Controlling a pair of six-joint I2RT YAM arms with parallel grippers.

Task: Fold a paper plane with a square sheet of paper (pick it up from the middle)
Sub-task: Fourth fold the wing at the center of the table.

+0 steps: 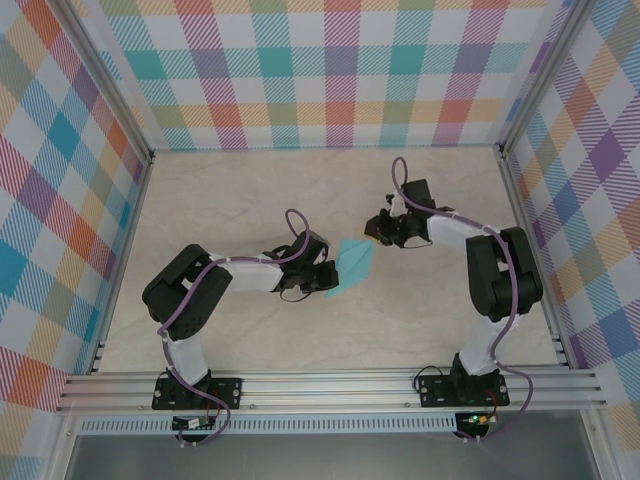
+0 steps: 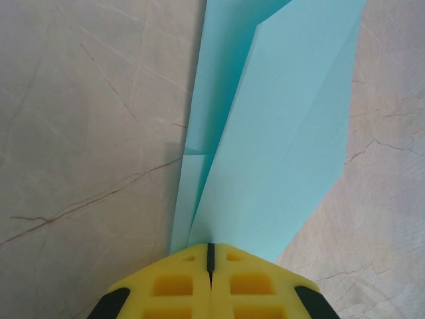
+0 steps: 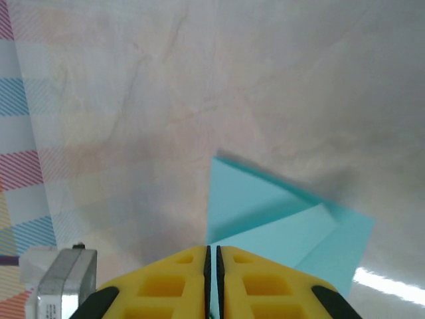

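The light turquoise sheet of paper (image 1: 353,265) is folded into long, layered, pointed flaps like a paper plane and sits mid-table between the arms. My left gripper (image 1: 322,280) is shut on its near end. In the left wrist view the yellow jaws (image 2: 210,247) meet on the paper (image 2: 279,146), which stretches away above the tabletop. My right gripper (image 1: 380,233) is at the paper's far right corner. Its jaws (image 3: 212,250) are together but for a thin slit, and the paper (image 3: 265,212) spreads just ahead and to the right. I cannot tell whether they touch it.
The pale marbled tabletop (image 1: 250,200) is bordered by checked walls (image 1: 320,70) on three sides. An aluminium rail (image 1: 330,390) carrying both arm bases runs along the near edge. A small metal block (image 3: 63,279) shows at the lower left of the right wrist view.
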